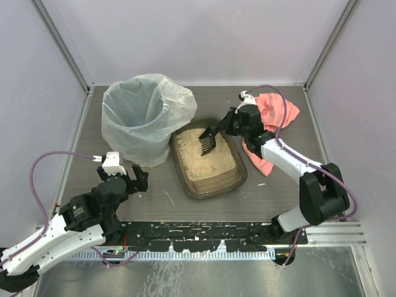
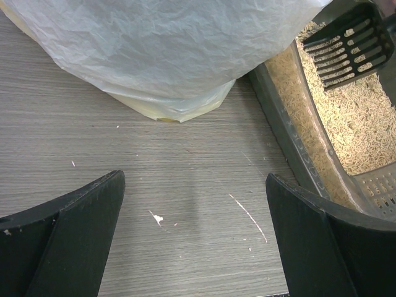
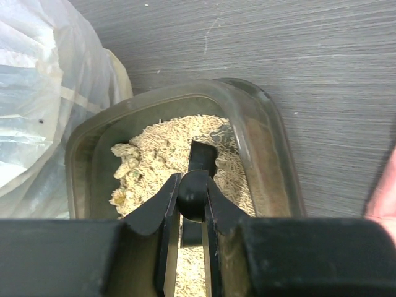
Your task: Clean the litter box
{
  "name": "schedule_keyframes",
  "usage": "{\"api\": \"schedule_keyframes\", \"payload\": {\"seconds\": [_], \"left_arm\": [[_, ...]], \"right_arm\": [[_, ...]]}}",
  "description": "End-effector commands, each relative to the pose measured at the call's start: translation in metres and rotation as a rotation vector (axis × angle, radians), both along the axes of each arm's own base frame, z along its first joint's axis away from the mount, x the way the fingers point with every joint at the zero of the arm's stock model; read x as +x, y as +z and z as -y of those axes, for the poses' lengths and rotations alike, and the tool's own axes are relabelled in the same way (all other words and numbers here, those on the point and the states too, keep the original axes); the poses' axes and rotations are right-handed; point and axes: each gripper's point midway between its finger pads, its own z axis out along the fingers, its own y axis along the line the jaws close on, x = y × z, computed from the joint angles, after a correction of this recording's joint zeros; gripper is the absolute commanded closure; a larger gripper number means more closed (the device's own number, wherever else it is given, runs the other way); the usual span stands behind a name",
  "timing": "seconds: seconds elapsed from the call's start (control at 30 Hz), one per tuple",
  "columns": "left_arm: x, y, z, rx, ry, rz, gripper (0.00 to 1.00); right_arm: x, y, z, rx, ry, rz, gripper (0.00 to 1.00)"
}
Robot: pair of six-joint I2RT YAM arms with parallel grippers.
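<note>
Your right gripper (image 1: 224,125) has its jaws clamped on the handle of the black slotted scoop (image 1: 207,142). The scoop's head is at the far end of the litter box (image 1: 213,189), with tan grains showing through its slots. The box lies mid-bench (image 1: 158,204), its far left corner just beside the bag-lined bin (image 1: 145,117). Your left gripper (image 1: 125,179) hangs near the bin's near side, jaws spread wide and holding nothing. A pink cloth (image 1: 278,111) lies far right.
</note>
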Motion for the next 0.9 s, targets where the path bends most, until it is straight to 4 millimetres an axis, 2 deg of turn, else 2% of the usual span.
{"api": "schedule_keyframes", "payload": {"seconds": [0.0,0.23,0.47,0.6,0.73,0.87], "left_arm": [[0.003,0.016,0.003,-0.037,0.004,0.032,0.02],[0.004,0.015,0.003,-0.031,0.006,0.033,0.02],[0.004,0.015,0.004,-0.033,0.005,0.035,0.02],[0.004,0.015,0.003,-0.033,0.003,0.035,0.02],[0.003,0.016,0.003,-0.041,0.002,0.040,0.02],[0.003,0.016,0.003,-0.043,0.003,0.042,0.02]], "right_arm": [[-0.007,-0.010,-0.022,0.122,0.065,-0.021,0.97],[-0.015,-0.020,-0.032,0.287,0.048,-0.033,0.98],[-0.017,-0.031,-0.031,0.411,-0.008,-0.029,0.99],[-0.017,-0.031,-0.025,0.416,-0.040,-0.012,0.99],[-0.017,-0.011,-0.013,0.406,-0.082,0.041,0.99],[-0.020,0.012,-0.009,0.436,-0.075,0.073,0.99]]}}
